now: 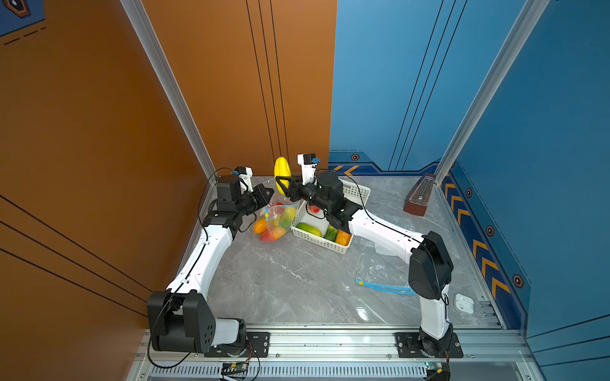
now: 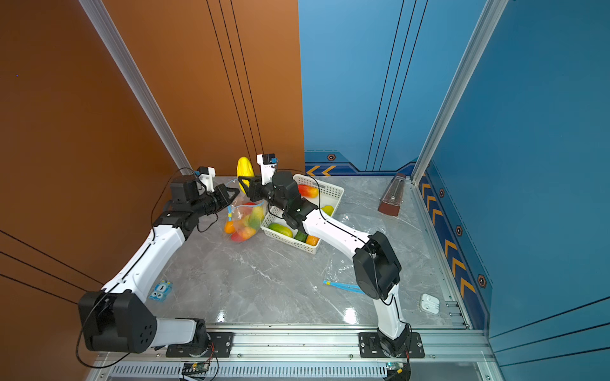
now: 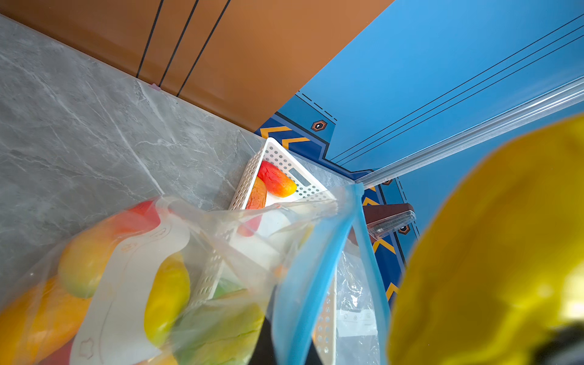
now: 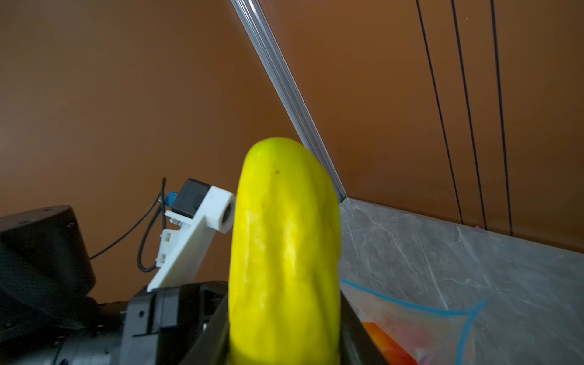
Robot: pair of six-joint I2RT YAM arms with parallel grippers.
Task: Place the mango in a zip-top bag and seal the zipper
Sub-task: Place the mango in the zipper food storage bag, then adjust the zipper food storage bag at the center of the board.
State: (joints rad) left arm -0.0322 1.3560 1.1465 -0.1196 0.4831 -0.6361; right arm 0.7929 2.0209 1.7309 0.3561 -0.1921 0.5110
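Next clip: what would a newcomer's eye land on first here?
The bright yellow mango stands out, held upright in the right gripper near the back wall. Just below it, the left gripper pinches the rim of a clear bag stuffed with colourful fruit, beside a white basket.

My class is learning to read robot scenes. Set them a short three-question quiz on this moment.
1. True or false: the right gripper holds the yellow mango upright.
2. What grips the rim of the zip-top bag? A) the left gripper B) the right gripper C) nothing
3. Fill in: the bag's blue zipper is ___ (open/sealed).
Key: 1 true; 2 A; 3 open.
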